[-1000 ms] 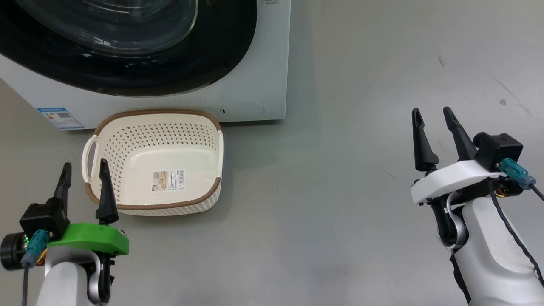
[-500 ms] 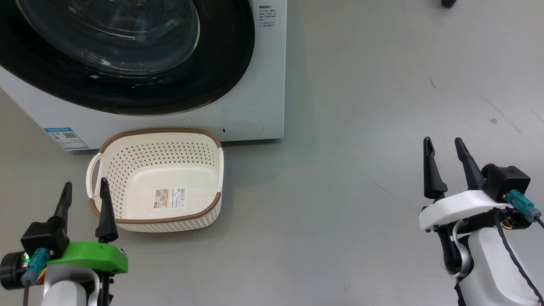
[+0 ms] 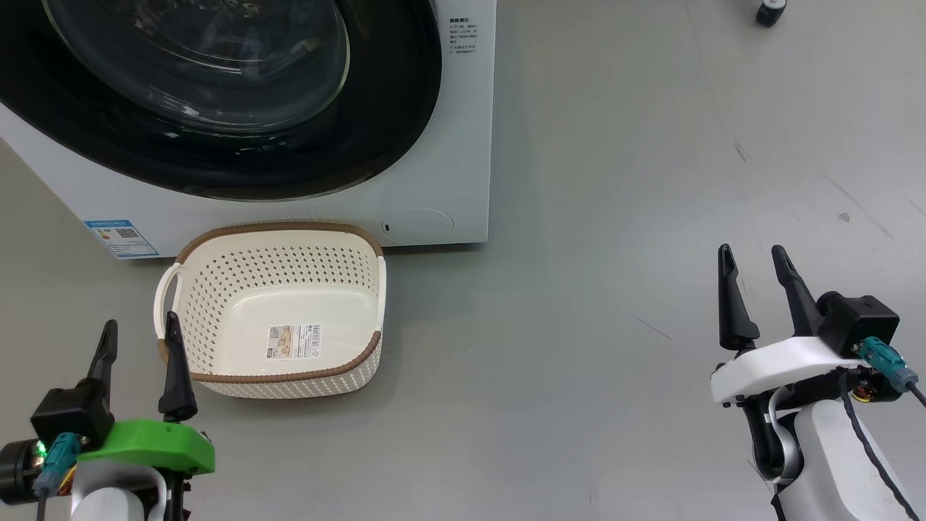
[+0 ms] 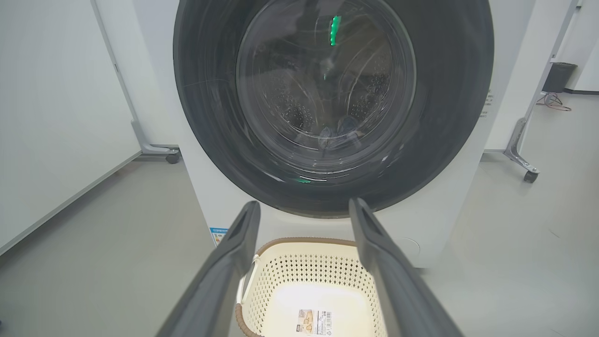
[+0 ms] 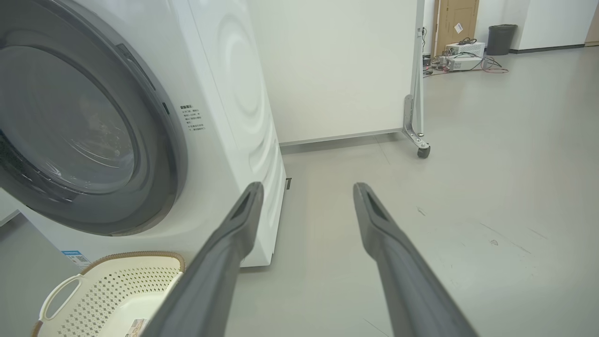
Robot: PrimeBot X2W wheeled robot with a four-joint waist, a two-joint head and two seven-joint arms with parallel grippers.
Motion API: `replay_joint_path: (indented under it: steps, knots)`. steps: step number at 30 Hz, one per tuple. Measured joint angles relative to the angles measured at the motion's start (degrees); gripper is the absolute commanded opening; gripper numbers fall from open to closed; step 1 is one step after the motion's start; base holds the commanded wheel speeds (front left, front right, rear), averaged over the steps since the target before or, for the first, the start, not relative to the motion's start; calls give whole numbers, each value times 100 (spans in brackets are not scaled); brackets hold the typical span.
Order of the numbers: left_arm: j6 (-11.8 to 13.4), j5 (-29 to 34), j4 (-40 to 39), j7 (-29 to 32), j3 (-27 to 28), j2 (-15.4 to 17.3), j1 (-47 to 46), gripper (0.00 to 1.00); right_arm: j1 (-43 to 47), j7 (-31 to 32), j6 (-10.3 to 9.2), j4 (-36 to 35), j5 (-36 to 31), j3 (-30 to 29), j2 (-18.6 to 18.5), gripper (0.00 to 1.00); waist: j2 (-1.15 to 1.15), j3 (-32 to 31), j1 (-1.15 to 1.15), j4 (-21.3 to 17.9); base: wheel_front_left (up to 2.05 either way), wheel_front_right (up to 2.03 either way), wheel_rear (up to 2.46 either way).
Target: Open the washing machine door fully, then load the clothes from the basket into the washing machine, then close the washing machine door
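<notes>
Looks higher up the shut washing machine door than a second ago (camera only), basket empty below it, dead ahead of left gripper, right gripper farther; both splayed, empty

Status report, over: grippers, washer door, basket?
Left gripper open, empty. Right gripper open, empty. Washing machine door shut; basket empty. Nothing blocking.

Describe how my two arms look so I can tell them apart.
Left gripper: long dark tapered fingers, green wrist plate, black camera block, teal connector. Right gripper: same fingers, white plate, teal connector, black cable down a pale forearm.
</notes>
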Motion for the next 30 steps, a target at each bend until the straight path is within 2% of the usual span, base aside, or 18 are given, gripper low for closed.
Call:
replay_joint_path:
  steps: [30]
  knots:
    - [0,3,-123,1,-292,-40,64,100,48,0,87,-100,-211,-194,109,100,0,86,0,104,0,0,0]
